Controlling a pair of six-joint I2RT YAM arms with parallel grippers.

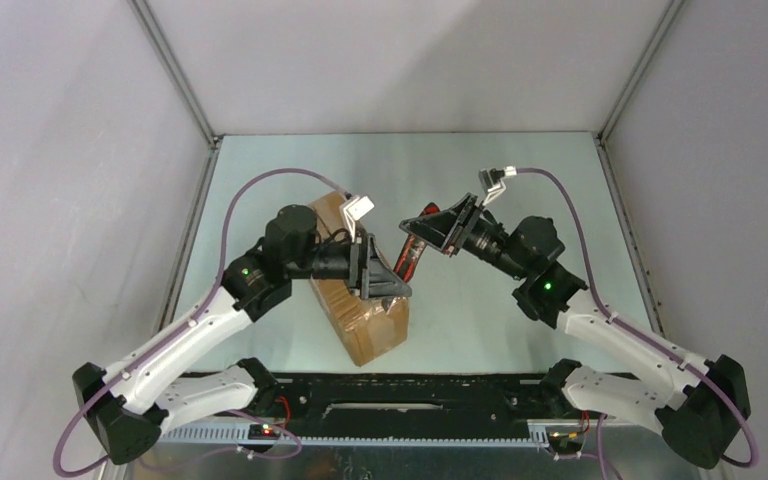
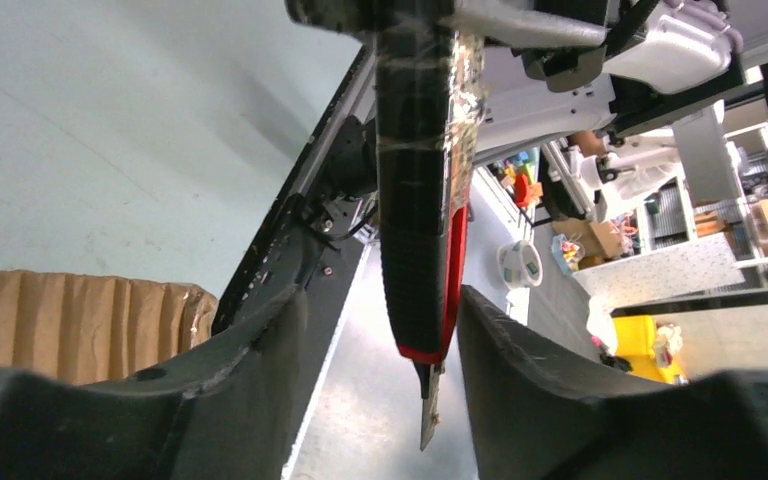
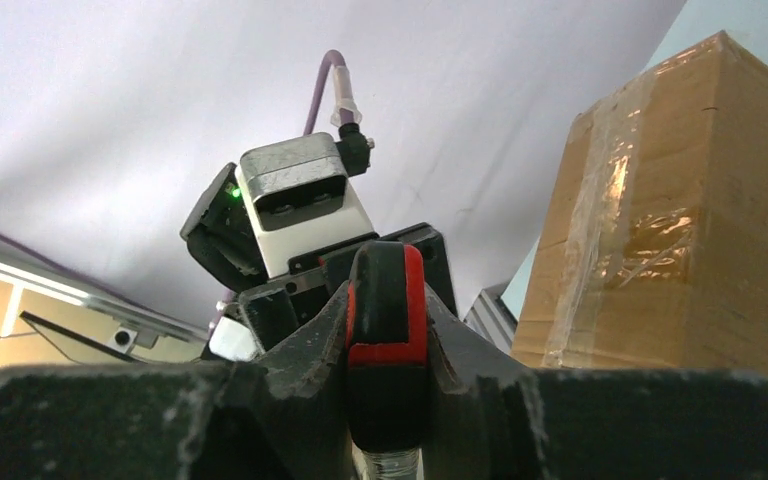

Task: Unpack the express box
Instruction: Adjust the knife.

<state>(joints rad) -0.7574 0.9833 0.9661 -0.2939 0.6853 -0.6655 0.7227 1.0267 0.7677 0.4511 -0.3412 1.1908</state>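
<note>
From above, the box lies on the table, slanting from the far left to the near right. The left gripper hangs over the middle of the box, so the box is under and behind its jaws. The right gripper is beside the box's far right side and is clamped on a red and black knife. The knife slants down towards the left jaws.

The left wrist camera shows the left gripper with its jaws apart. The knife hangs down into the gap, blade lowest, with light showing between it and the left-hand finger. The box is outside the left-hand finger, low in the picture. Its brown ribbed face is cut off by that finger.

The right wrist camera shows the right gripper closed tight on the knife, with both fingers pressed to the handle. The box is to the right of the jaws and apart from them, one corner up, with clear tape running along its edge. Straight beyond the jaws is the left arm's wrist camera.
</note>
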